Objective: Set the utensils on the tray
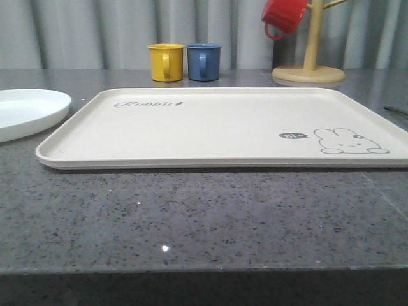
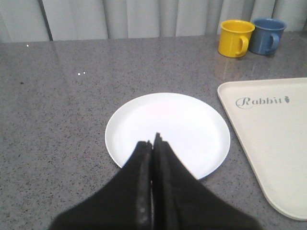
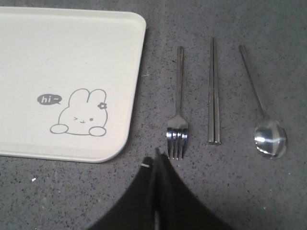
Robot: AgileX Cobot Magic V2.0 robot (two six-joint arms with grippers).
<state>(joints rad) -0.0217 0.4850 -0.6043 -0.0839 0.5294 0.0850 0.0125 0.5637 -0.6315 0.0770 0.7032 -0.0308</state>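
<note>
The cream tray (image 1: 217, 127) with the rabbit drawing lies on the grey table; its corner (image 3: 72, 57) and its "Rabbit" edge (image 2: 273, 143) appear in the wrist views. Beside it on the table lie a silver fork (image 3: 178, 110), a pair of chopsticks (image 3: 214, 96) and a spoon (image 3: 264, 115), side by side. A white plate (image 2: 168, 132) sits left of the tray (image 1: 29, 111). My left gripper (image 2: 153, 141) hangs shut and empty over the plate's near rim. My right gripper (image 3: 156, 160) is shut and empty, just short of the fork's tines.
A yellow mug (image 1: 166, 62) and a blue mug (image 1: 204, 61) stand behind the tray. A red mug (image 1: 284, 16) hangs on a wooden mug tree (image 1: 310, 64) at the back right. Grey curtains close off the far side.
</note>
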